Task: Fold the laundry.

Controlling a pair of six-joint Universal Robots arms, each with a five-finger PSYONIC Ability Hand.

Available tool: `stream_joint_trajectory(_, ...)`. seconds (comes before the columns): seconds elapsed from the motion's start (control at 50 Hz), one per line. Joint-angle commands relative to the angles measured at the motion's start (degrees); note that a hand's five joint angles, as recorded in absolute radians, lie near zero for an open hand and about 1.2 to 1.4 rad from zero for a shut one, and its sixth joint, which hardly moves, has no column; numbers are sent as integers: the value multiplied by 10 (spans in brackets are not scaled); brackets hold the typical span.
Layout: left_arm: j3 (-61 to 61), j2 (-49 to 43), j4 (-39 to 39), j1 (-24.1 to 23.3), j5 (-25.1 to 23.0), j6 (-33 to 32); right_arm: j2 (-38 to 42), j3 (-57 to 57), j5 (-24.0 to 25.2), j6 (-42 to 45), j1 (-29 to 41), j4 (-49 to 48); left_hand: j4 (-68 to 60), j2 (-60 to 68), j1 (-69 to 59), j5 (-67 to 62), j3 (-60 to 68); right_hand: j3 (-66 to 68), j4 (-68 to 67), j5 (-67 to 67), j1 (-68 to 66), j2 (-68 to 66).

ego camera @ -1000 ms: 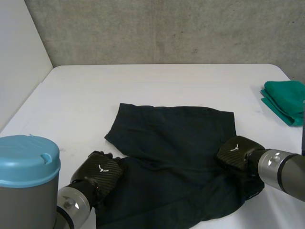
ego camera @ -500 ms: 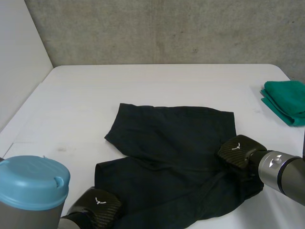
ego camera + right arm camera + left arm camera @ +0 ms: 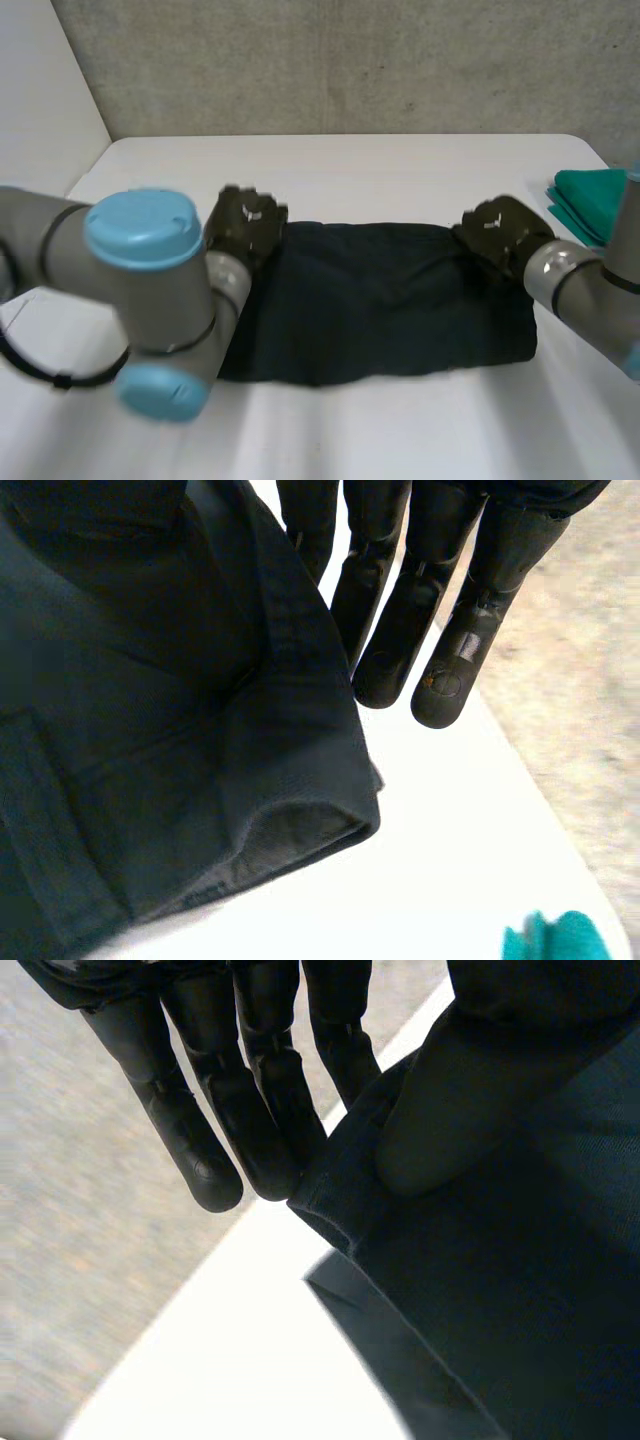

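Newly folded in half, shorts [image 3: 390,300] (dark)

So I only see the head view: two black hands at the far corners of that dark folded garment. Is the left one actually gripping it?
Observer: Yes. Its wrist view shows the left hand pinching the dark garment's edge between its thumb and straight fingers.
Operator: And the right one?
Observer: The right hand has straight fingers behind the garment's corner and its thumb on the cloth's front.
Operator: Is that corner neat?
Observer: Not quite: near the fingertips the folded edge gapes, showing a layer inside.
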State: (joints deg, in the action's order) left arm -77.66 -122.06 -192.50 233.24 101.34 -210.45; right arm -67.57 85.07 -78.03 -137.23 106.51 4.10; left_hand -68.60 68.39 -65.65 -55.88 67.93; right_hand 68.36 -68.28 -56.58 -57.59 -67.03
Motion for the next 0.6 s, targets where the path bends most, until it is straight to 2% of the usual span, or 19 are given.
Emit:
stream_joint_trajectory(0.02, 131, -149, -137, 26, -4, -90, 121, -124, -76, 6, 14, -81, -114, 116, -143, -141, 121, 116, -117, -134, -224, -130)
stream_joint_trajectory(0.12, 189, -214, -201, 34, -14, -102, 222, -226, -83, 14, 21, -117, -114, 116, -143, -141, 121, 116, -117, -134, -224, -130)
stream_joint_trajectory(0.34, 270, -302, -239, 49, -71, -101, 385, -415, -92, 21, 32, -140, -114, 116, -143, -141, 121, 116, -117, -134, -224, -130)
stream_joint_trajectory(0.36, 270, -303, -248, 49, -74, -101, 390, -423, -96, 21, 32, -140, -114, 116, -143, -141, 121, -5, 4, -13, -103, -9)
stream_joint_trajectory(0.38, 267, -303, -259, 49, -76, -100, 392, -430, -101, 19, 32, -139, -16, 18, -45, -43, 23, -207, 206, 189, 100, 194)
stream_joint_trajectory(0.4, 256, -302, -283, 49, -78, -99, 391, -436, -106, 16, 32, -139, 345, -343, 315, 317, -338, -434, 433, 416, 326, 421)
stream_joint_trajectory(0.42, 246, -301, -298, 49, -78, -99, 386, -441, -121, 11, 32, -136, 530, -528, 500, 503, -523, -584, 583, 566, 476, 570)
stream_joint_trajectory(0.44, 234, -298, -313, 49, -79, -99, 380, -440, -128, 8, 33, -135, 586, -584, 557, 559, -579, -584, 583, 566, 476, 570)
stream_joint_trajectory(0.48, 199, -274, -362, 48, -79, -98, 362, -433, -138, -1, 33, -134, 586, -584, 557, 559, -579, -584, 583, 566, 476, 570)
stream_joint_trajectory(0.54, 146, -217, -404, 47, -75, -89, 294, -400, -149, -37, 27, -132, 586, -584, 557, 559, -579, -584, 583, 566, 476, 570)
stream_joint_trajectory(0.6, 101, -177, -404, 42, -75, -72, 207, -335, -145, -80, 25, -131, 586, -584, 557, 559, -579, -584, 583, 566, 476, 570)
